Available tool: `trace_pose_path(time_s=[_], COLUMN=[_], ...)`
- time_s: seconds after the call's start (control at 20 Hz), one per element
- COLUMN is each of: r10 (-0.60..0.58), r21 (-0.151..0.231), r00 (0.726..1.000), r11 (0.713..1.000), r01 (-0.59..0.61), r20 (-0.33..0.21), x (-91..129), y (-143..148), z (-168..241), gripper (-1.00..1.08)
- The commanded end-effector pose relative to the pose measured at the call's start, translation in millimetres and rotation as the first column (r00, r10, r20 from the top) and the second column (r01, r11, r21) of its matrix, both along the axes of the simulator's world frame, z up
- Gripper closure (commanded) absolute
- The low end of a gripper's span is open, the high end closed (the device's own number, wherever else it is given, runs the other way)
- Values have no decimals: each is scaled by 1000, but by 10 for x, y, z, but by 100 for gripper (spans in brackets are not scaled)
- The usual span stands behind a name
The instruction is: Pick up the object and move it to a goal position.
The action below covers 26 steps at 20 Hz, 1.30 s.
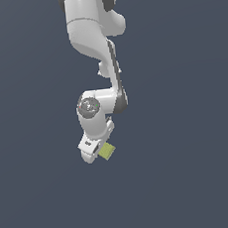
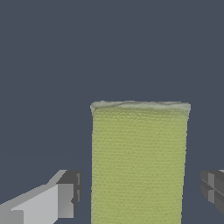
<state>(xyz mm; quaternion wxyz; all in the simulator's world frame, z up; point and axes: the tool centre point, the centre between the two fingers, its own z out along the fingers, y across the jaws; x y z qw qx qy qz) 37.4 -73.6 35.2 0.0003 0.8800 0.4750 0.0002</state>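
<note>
The object is a small flat yellow-green block [image 1: 108, 151] with a finely textured top, lying on the dark grey floor. In the exterior view it sticks out from under the white gripper [image 1: 96, 151], towards the exterior view's right. In the wrist view the block [image 2: 139, 148] lies lengthwise between the two fingers. My gripper [image 2: 140, 193] is open and straddles the block. One finger [image 2: 66, 199] and the other finger [image 2: 212, 189] each stand a small gap away from the block's long sides. Whether the fingers touch the floor is not visible.
The white arm [image 1: 94, 43] comes down from the top of the exterior view. A plain dark grey surface [image 1: 187, 128] surrounds the block on all sides. No goal marker shows in either view.
</note>
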Motion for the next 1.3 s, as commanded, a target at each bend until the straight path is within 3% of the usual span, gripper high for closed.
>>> trace_pose_path(time_s=[0.0, 0.35, 0.4, 1.25], r10=[1, 2, 2, 2], r21=[0, 0, 0, 0], r00=[1000, 1000, 1000, 1000], r11=[1000, 1000, 1000, 1000], r01=[-1, -2, -2, -2], r20=[-1, -1, -1, -1], x=[-8, 5, 5, -5], y=[-1, 0, 0, -14], z=[-131, -254, -254, -110], gripper=[-92, -92, 108, 108])
